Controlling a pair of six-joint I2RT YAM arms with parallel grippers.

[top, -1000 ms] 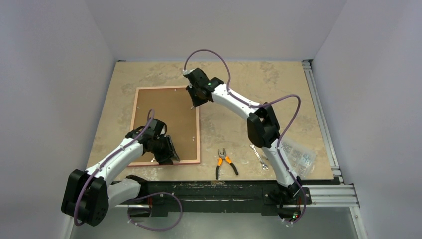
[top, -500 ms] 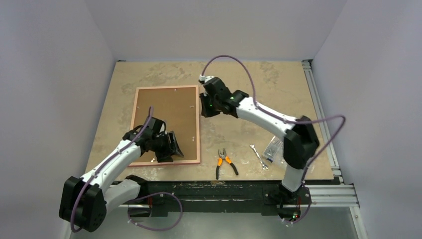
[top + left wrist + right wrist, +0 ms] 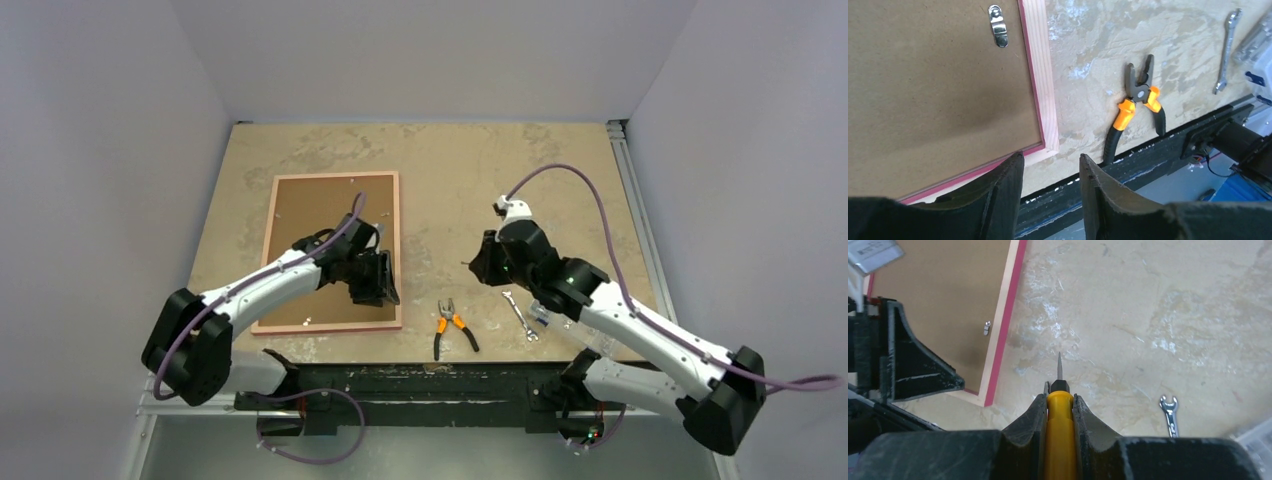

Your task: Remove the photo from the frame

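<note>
- The frame lies flat on the left part of the surface, brown board side up, with its pale wooden edge and a thin pink-red line running round the board.
- A small metal turn clip sits on the board just inside the frame's right edge.
- The left pincer is over the near right part of the frame, close to that corner. Its fingers stand partly apart with nothing between them; whether they touch the board I cannot tell.
- Orange-handled pliers lie on the bare surface just right of the frame's near right corner, jaws pointing away from the arm bases and handles near the front edge.
- The right pincer hangs above the surface right of the frame and apart from it. It is clamped on the yellow handle of a screwdriver, whose thin metal tip points out ahead of the fingers toward bare surface.
- A small open-ended wrench lies right of the pliers, near the front edge.
- A clear plastic packet lies just right of the wrench — mostly hidden under the right arm in the top view.
</note>
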